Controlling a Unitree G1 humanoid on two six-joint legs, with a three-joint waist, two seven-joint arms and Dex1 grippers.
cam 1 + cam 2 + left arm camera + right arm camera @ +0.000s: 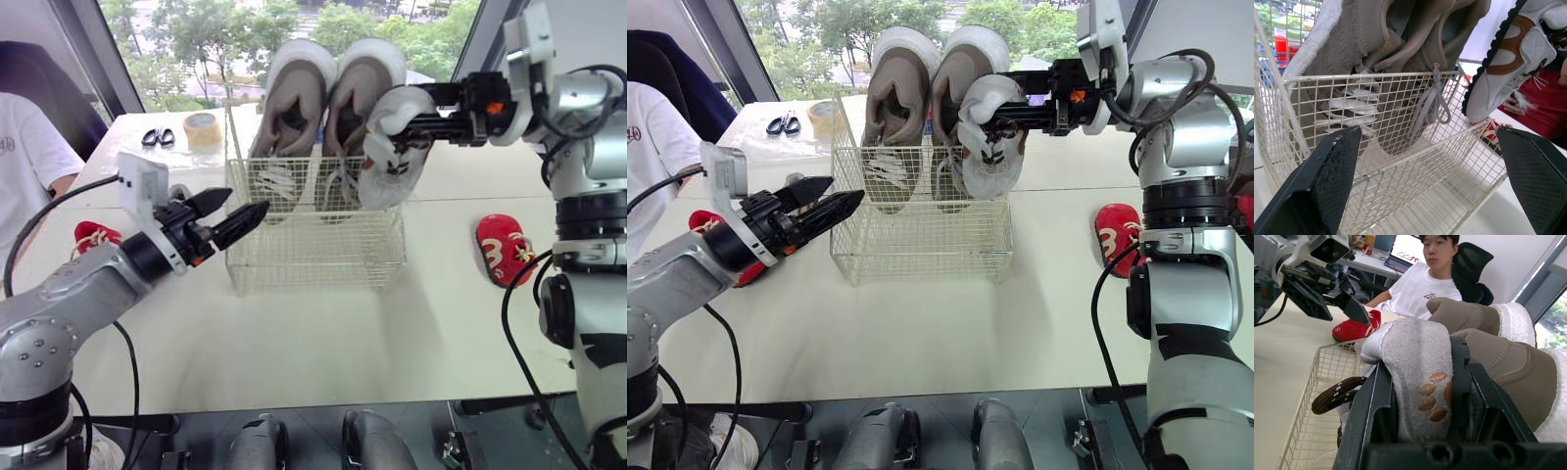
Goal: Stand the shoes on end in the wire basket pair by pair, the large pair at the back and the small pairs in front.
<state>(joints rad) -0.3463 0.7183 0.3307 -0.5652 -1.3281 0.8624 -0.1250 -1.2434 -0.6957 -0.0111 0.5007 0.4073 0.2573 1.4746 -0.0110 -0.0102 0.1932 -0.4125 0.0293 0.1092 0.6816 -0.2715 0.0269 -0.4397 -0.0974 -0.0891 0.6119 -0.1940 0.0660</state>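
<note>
Two large tan shoes (pixel 323 93) stand on end at the back of the white wire basket (pixel 313 250). My right gripper (pixel 392 122) is shut on a small grey shoe (pixel 392 162) with brown paw marks, holding it toe-down over the basket's right side. My left gripper (pixel 235 217) is open just left of the basket, at its front left corner, holding nothing. One red shoe (pixel 506 249) lies on the table to the right of the basket. Another red shoe (pixel 93 236) lies to the left, partly behind my left arm.
Scissors (pixel 157 137) and a roll of tape (pixel 203 129) lie at the table's far left. A person in a white shirt (pixel 24 166) sits at the left edge of the table (pixel 392 343). Windows stand behind the table.
</note>
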